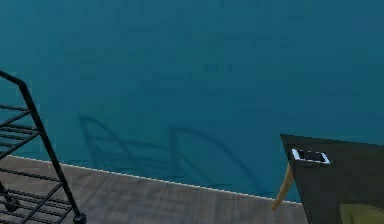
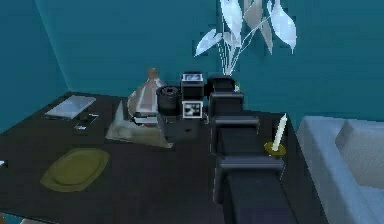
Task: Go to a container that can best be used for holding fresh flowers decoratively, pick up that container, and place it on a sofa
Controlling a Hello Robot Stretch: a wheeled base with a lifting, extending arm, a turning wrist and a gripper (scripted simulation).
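Arm side view: end effector (image 2: 162, 101) at table (image 2: 25, 150), hold cannot be told; forward view: phone (image 1: 310, 156).

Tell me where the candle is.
The candle stands upright on the dark table in the arm side view's right half, just right of the arm, with the pale sofa to its right.

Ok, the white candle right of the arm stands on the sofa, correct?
Not quite. In the arm side view the white candle right of the arm stands on the dark table, not on the sofa, which lies further right.
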